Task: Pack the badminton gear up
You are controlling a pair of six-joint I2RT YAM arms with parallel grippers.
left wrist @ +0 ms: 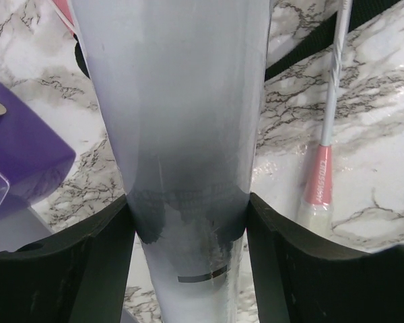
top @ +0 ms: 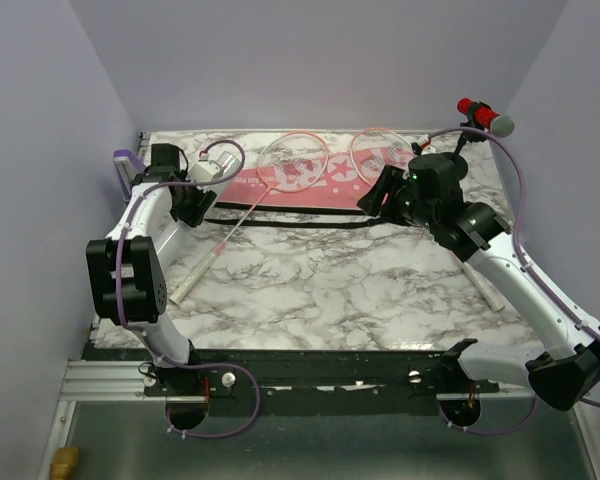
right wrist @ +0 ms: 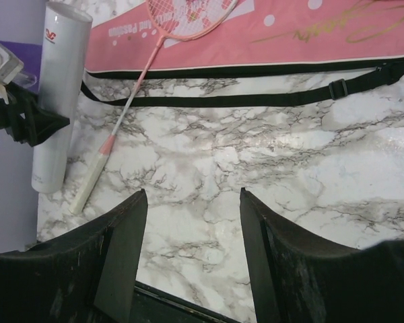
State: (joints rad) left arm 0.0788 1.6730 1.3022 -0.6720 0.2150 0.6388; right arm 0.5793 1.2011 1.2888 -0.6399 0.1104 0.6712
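Note:
A white tube stands between the fingers of my left gripper, which is shut on it at the table's far left. The pink-and-black racket bag lies flat along the back, its black strap trailing in front. One pink racket rests its head on the bag, and its white handle points toward the near left. A second racket lies by my right gripper. That gripper hangs open over bare marble, holding nothing.
A purple box sits just left of the tube, against the left wall. A red-and-grey microphone stands at the far right corner. The marble table ends at a black rail along its near edge.

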